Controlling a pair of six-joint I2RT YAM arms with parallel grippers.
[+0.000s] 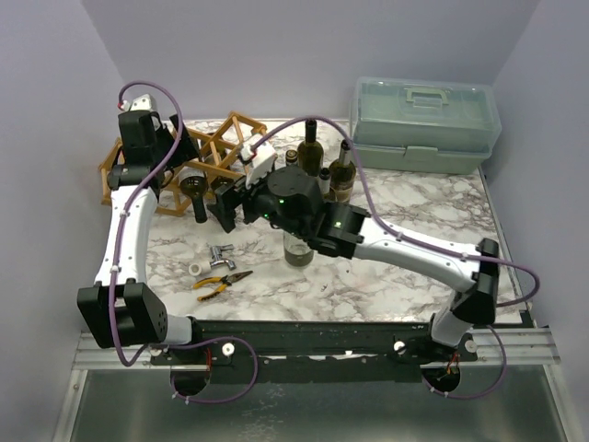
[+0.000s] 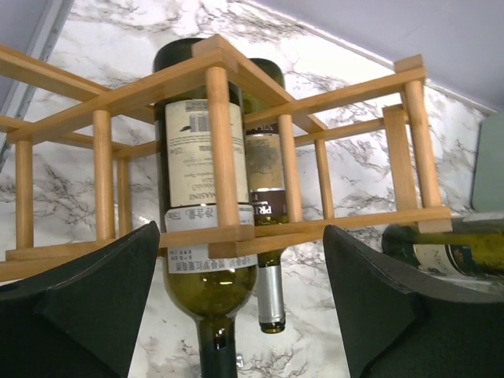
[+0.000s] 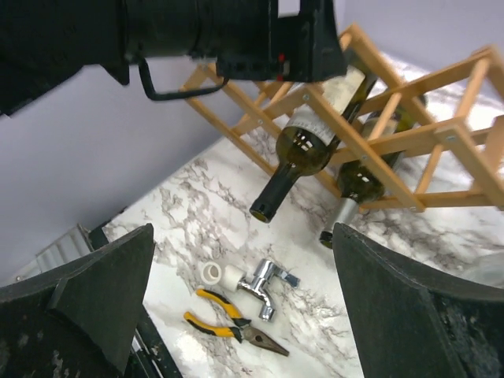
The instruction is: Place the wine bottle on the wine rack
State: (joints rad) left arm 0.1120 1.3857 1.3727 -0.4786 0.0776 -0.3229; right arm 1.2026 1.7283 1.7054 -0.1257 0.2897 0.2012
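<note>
Our left jaws stand wide apart with nothing in them. Just past them the neck of the dark green glass wine bottle with the white label [image 2: 189, 157] points back at us. The bottle lies in a cell of the light-brown wooden lattice wine rack [image 2: 354, 220], beside a second green bottle [image 2: 266, 181]. Our right jaws are equally spread and empty, close in front of the rack. We judge the danger to lie in leaving: a finger catching that neck could drag the bottle out or shove the light rack, and our right arm [image 1: 414, 249] could topple the upright dark bottles [image 1: 310, 147] beside it. The white-and-grey marbled surface [image 1: 433, 198] also carries yellow-handled pliers [image 1: 223, 283], a chrome tap [image 1: 219, 252] and a translucent pale-green plastic toolbox [image 1: 425, 124], within plain lilac walls [image 1: 276, 55].
</note>
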